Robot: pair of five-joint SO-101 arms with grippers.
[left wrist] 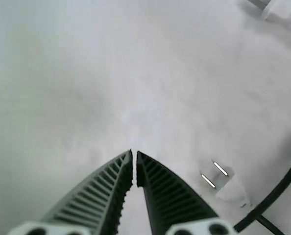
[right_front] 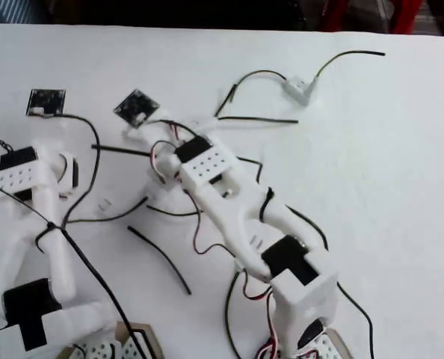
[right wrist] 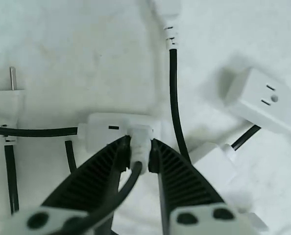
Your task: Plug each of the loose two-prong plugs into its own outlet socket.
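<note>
A white plug (right wrist: 138, 143) seems pressed into a white socket block (right wrist: 104, 129); a loose plug (right wrist: 6, 98) lies flat nearby, prongs bare.

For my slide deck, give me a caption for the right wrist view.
Right gripper pinching a white plug at a white outlet socket, with a loose two-prong plug lying nearby.

Two arms (right_front: 24, 217) (right_front: 237, 209), two claws (left wrist: 134, 156) (right wrist: 139, 144), two black boards (right_front: 46, 101) (right_front: 136, 108), at least two outlet sockets (right wrist: 263, 100) (right wrist: 104, 131), two plugs (right wrist: 3, 98) (right wrist: 138, 147).

No readable text or labels (not one sign)
</note>
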